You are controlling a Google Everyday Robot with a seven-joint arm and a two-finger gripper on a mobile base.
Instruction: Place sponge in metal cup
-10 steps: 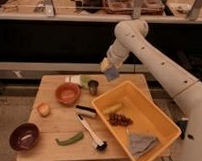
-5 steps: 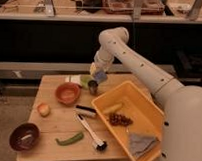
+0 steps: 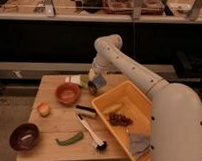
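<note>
The white arm's gripper (image 3: 96,80) has swung left from above the yellow plastic bin (image 3: 124,116). It grips the blue sponge (image 3: 100,83) just above the small metal cup (image 3: 92,88). Next comes letting go.

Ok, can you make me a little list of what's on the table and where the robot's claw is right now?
claw: at the back of the table, just above the metal cup
sponge: blue, at the claw
metal cup: below the claw, right of the orange bowl
orange bowl: back left
dark bowl: front left
green pepper: front middle
brush: beside the yellow bin
yellow bin: right side, holding grapes and a cloth
</note>
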